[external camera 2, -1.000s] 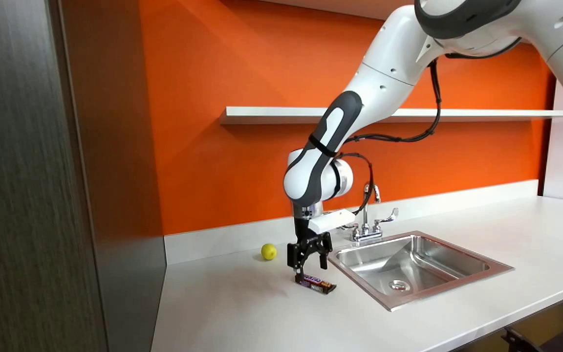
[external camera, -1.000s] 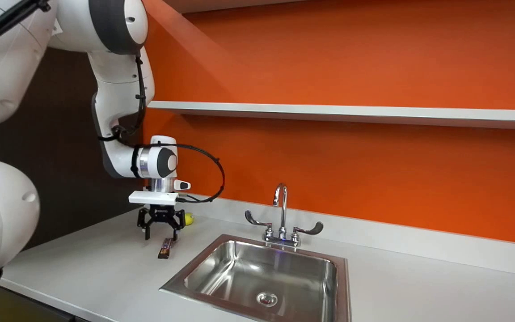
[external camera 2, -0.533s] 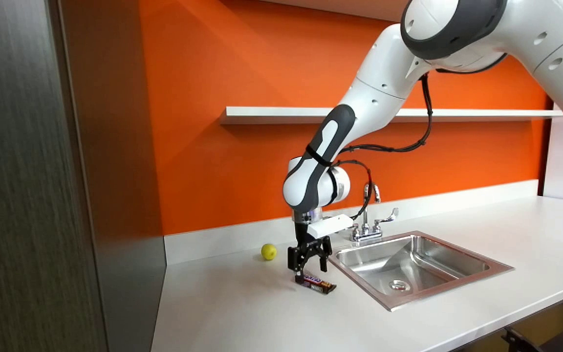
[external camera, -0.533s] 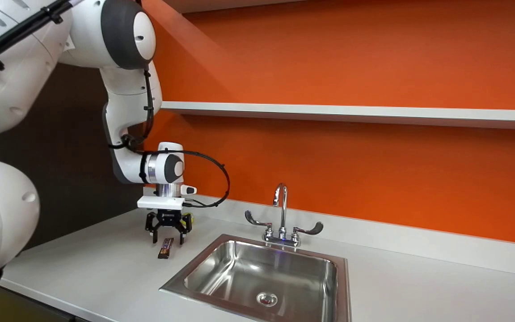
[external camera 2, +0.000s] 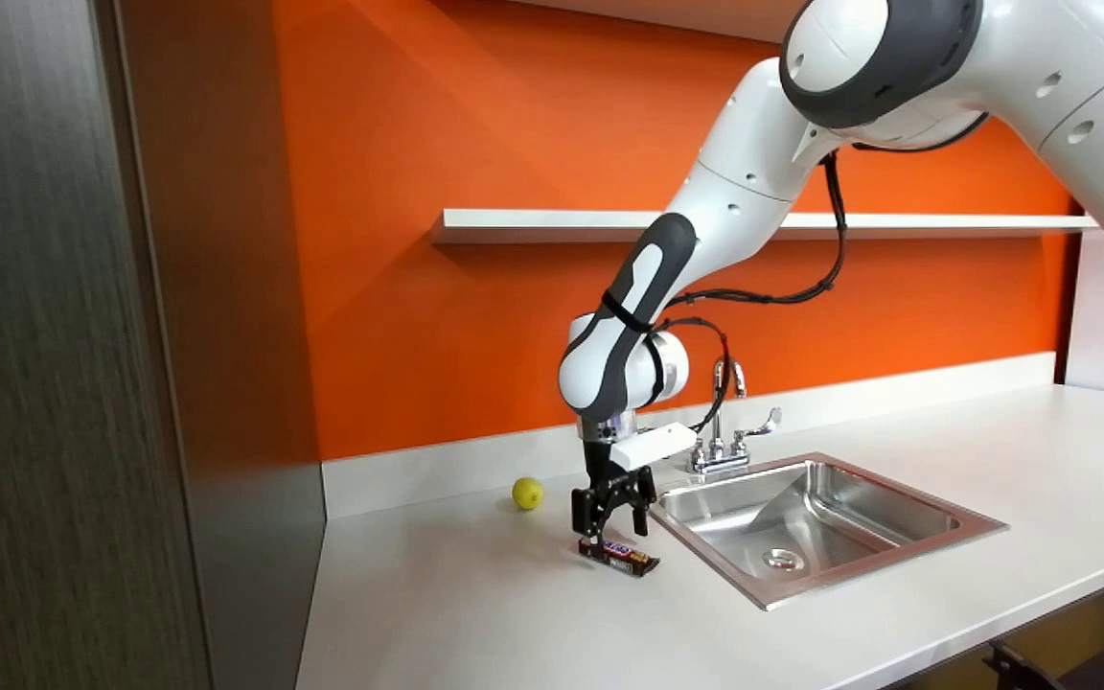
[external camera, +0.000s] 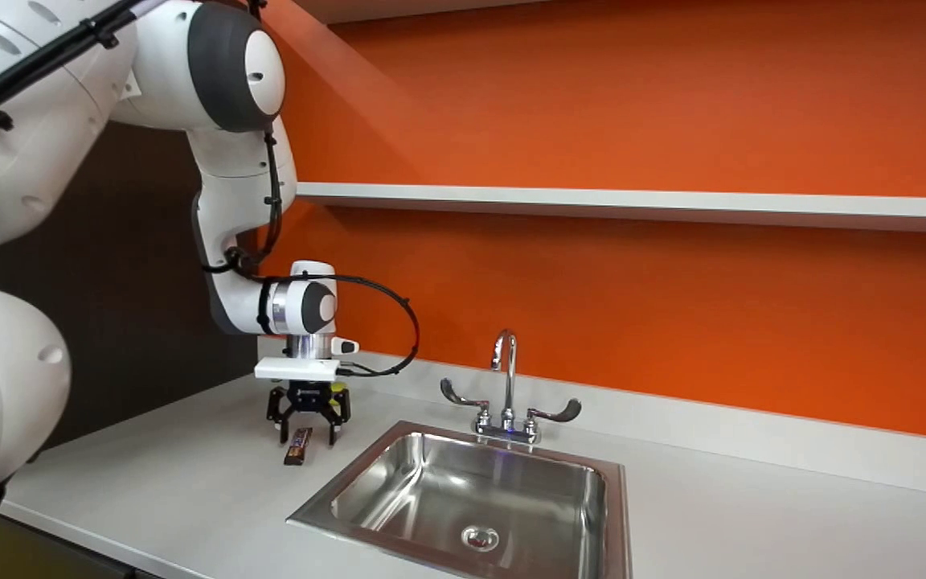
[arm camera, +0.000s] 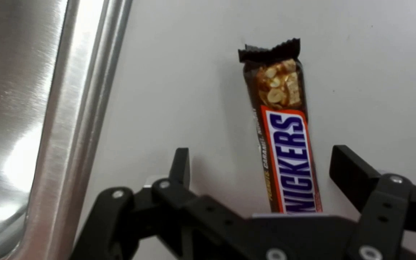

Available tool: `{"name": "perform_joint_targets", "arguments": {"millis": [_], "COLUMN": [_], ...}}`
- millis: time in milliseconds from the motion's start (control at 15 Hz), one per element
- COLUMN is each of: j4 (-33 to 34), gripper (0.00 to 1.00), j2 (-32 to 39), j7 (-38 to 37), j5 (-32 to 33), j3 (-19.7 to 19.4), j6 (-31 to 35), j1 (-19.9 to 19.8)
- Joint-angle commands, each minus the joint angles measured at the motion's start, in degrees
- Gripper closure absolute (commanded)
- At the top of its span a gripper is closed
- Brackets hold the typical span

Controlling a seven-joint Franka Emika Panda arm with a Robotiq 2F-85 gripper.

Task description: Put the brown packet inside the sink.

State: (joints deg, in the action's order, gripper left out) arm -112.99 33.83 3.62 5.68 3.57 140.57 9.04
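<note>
The black gripper (arm camera: 260,160) points down with its fingers (arm camera: 181,168) spread wide, one to each side of the brown packet (arm camera: 284,137). In the wrist view a gap shows on both sides of the packet, the narrower one on the right of that view. The packet lies flat on the counter (external camera: 752,531), near the sink (external camera: 616,515) but apart from its rim. Blue letters on a white, red-edged label read "NICKERS", the start of the word cut off by the gripper. Along the side, small print says "PEANUTS, CARAMEL" and then a word too blurred to be sure of. Beside the dark crimped end is a picture of a nutty filling.

The counter is pale and smooth, with a few dark specks near the packet. The sink is shiny steel, with a two-handled chrome tap (external camera: 509,378) behind it. A yellow ball (external camera 2: 527,494) sits near the back strip (external camera 2: 437,479). Above, a white shelf (external camera: 632,199) runs along an orange wall (external camera: 632,322), and a tall dark panel (external camera 2: 217,383) meets the counter's end.
</note>
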Motion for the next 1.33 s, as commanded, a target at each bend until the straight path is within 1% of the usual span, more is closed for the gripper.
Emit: {"name": "perform_joint_targets", "arguments": {"millis": [0,67,133,333,667,733,800,1267], "j4": [0.63,0.49,0.39,0.02,-0.47,-0.49,-0.61,-3.13], "gripper": [0.23,0.26,0.33,0.58,0.95,0.98,0.94,0.95], "j2": [-0.12,-0.18,-0.20,-0.34,-1.07,-1.21,-1.39,-5.54], "j7": [1.69,1.93,2.18,2.53,2.39,2.11,1.93,0.66], "j5": [1.49,1.65,1.66,1.64,1.24,1.13,1.07,0.12], "j3": [0.26,0.31,0.43,0.49,0.79,0.72,0.67,0.58], "j6": [-2.22,-2.26,-2.35,-2.33,-2.58,-2.74,-2.84,-3.34], "j1": [-0.52,-0.52,-0.60,-0.63,-0.65,-0.66,-0.67,-1.14]}}
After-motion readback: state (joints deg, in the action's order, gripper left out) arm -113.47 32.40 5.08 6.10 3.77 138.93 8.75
